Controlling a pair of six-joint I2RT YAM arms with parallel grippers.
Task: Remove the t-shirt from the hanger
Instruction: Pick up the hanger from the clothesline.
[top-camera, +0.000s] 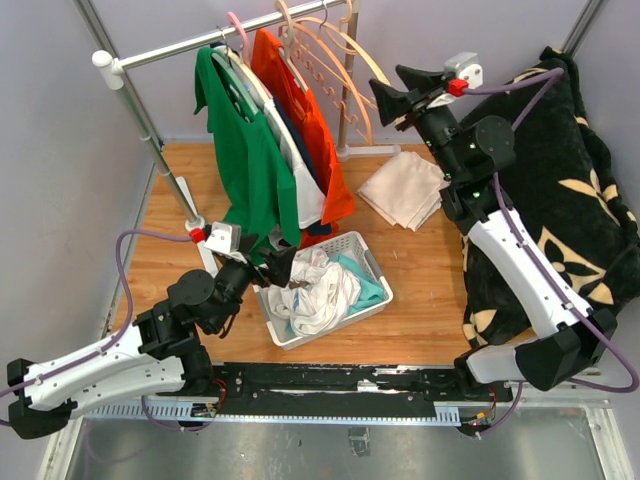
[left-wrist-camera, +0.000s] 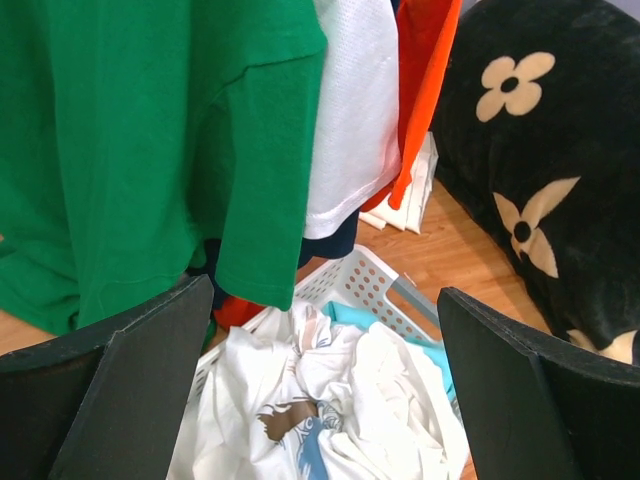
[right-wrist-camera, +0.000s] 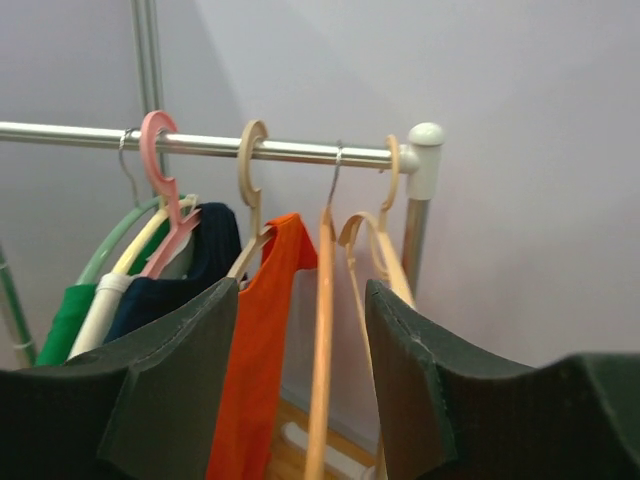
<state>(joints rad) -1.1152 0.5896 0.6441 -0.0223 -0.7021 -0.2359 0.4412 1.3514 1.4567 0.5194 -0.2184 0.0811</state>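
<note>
Several t-shirts hang on a metal rail (top-camera: 190, 42): a green one (top-camera: 245, 160), a white one (top-camera: 305, 195), a navy one and an orange one (top-camera: 305, 110). The orange shirt (right-wrist-camera: 265, 340) hangs on a beige hanger (right-wrist-camera: 252, 165). Bare wooden hangers (right-wrist-camera: 325, 330) hang to its right. My right gripper (top-camera: 385, 105) is open, raised near the rail's right end, facing the empty hangers and the orange shirt (right-wrist-camera: 300, 400). My left gripper (top-camera: 275, 265) is open and empty above the basket, just below the green shirt's hem (left-wrist-camera: 150, 150).
A white perforated basket (top-camera: 372, 262) holds white and teal clothes (left-wrist-camera: 330, 410). Folded beige cloth (top-camera: 405, 188) lies on the wooden floor at the back. A black cushion with beige flowers (top-camera: 560, 160) fills the right side. The rack's pole (top-camera: 150, 130) stands at the left.
</note>
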